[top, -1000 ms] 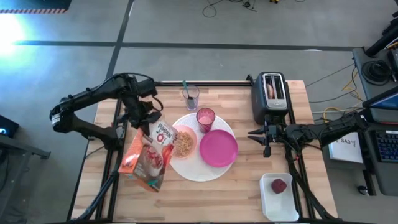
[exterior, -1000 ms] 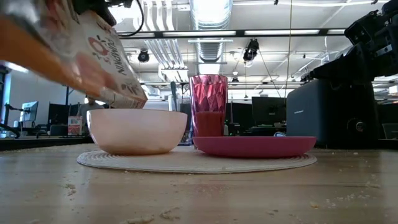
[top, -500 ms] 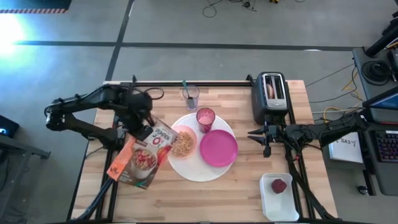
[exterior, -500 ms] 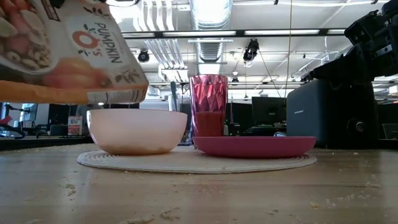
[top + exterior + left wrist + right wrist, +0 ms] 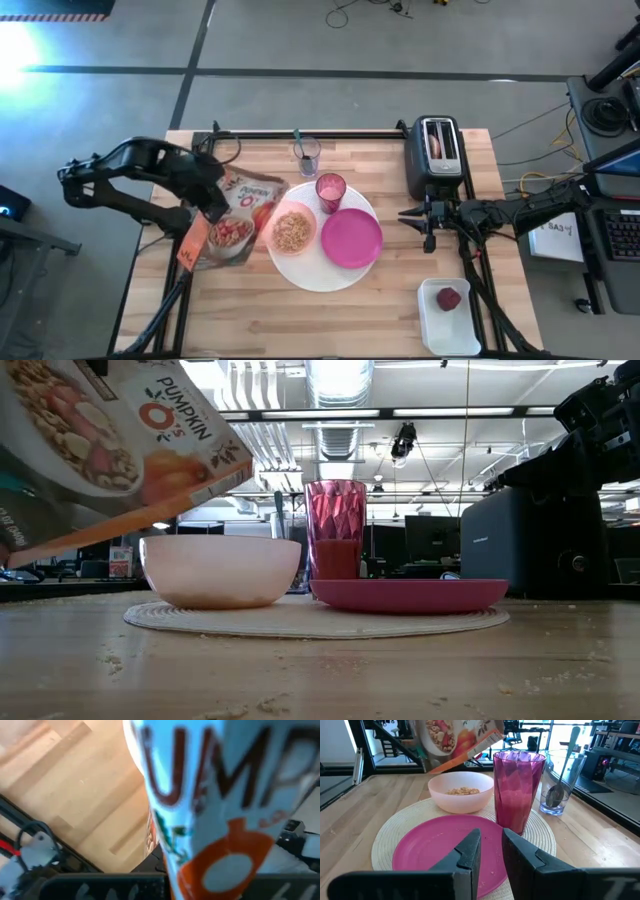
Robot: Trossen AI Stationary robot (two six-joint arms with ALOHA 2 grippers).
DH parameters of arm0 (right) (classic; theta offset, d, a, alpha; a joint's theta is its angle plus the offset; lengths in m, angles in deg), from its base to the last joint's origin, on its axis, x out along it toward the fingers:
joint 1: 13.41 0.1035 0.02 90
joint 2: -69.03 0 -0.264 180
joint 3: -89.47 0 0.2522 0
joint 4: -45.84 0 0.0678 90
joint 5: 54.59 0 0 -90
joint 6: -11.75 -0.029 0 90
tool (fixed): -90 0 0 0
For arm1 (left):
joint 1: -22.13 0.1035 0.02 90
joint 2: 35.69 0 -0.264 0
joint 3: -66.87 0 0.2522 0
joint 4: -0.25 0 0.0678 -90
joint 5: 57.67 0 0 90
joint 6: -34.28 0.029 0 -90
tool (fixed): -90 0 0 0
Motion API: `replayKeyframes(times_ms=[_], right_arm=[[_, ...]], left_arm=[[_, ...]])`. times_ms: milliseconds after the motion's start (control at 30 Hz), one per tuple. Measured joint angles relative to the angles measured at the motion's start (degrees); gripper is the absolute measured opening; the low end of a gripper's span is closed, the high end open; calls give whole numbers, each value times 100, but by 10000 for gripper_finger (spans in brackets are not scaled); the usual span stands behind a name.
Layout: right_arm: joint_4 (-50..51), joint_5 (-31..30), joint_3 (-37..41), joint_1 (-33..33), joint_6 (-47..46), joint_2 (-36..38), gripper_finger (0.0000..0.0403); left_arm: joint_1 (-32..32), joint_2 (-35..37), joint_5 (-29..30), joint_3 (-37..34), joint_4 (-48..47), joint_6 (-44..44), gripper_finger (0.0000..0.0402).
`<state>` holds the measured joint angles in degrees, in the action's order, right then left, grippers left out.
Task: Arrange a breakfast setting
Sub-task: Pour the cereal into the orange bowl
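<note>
one cereal box (image 5: pixel 232 218) (tilted) in left gripper (image 5: pixel 207 196), beside peach bowl (image 5: pixel 293 230).

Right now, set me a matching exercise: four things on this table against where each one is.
Things:
1. cereal box
2. spoon
3. bagel
4. small red fruit

Places:
A. in the white tray
B. in the toaster slot
C. held by the left gripper, off the table
D. standing in the clear glass

Pairs: 1-C, 2-D, 3-B, 4-A
</note>
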<state>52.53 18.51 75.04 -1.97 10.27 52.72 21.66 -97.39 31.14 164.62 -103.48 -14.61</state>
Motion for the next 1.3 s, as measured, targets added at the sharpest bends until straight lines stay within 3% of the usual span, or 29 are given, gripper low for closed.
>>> replayKeyframes(times_ms=[200, 367, 700, 867, 1300], right_arm=[[0, 0, 0, 2, 0, 2, 68], [-1, 0, 0, 0, 0, 2, 68], [0, 0, 1, 1, 0, 2, 68], [0, 0, 0, 2, 0, 0, 68], [0, 0, 0, 2, 0, 1, 68]], left_arm=[[2, 230, 646, 0, -10, 18, 0], [2, 302, 1593, -2, -7, 128, 0], [2, 43, 4770, -121, -5, 402, 0], [2, -224, 5621, -517, 12, -313, 0], [2, -120, 6664, -2520, 177, -3011, 0]])
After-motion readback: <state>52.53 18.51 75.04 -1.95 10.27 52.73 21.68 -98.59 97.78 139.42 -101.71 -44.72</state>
